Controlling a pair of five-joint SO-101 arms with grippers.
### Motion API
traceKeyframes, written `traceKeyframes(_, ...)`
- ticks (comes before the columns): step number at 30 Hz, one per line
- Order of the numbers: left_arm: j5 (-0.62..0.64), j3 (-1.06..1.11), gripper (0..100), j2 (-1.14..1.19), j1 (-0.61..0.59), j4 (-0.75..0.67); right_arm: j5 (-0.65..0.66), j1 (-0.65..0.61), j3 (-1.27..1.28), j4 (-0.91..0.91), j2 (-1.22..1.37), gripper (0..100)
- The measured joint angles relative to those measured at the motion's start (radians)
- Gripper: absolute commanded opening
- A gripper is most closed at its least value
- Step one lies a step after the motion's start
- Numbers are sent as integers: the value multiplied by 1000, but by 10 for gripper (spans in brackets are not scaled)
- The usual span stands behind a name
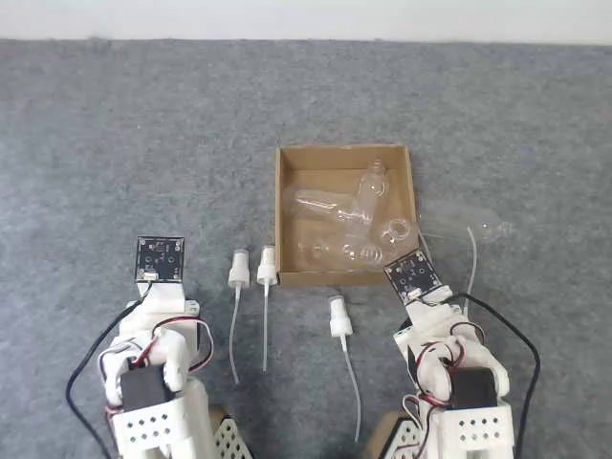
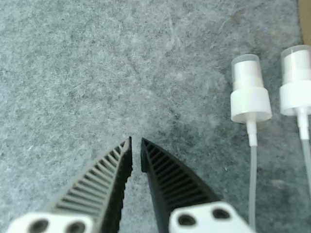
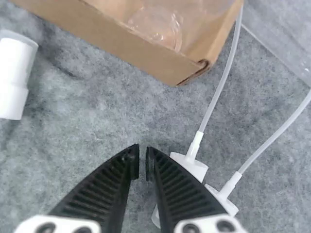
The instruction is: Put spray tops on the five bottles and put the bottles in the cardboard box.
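A grey felt surface (image 1: 115,143) filled the frame, with a pale wall strip (image 1: 306,17) along the top edge. At centre sat the cardboard box (image 1: 325,279), holding several clear bottles (image 1: 325,206). Another bottle (image 1: 469,226) lay just right of it. Three spray tops (image 1: 238,269) lay below the box. The left gripper (image 2: 136,145) and right gripper (image 3: 142,158) each had fingers pressed nearly together, pinching nothing. The right was just beside two further tops (image 3: 190,164).
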Motion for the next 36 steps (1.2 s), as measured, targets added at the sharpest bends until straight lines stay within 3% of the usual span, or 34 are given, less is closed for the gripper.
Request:
traceKeyframes(13,0,0,27,0,0,0,0,-100,0,0,0,6)
traceKeyframes(26,0,0,28,0,0,0,0,8,0,-235,0,6)
traceKeyframes(36,0,0,27,0,0,0,0,3,0,-196,0,6)
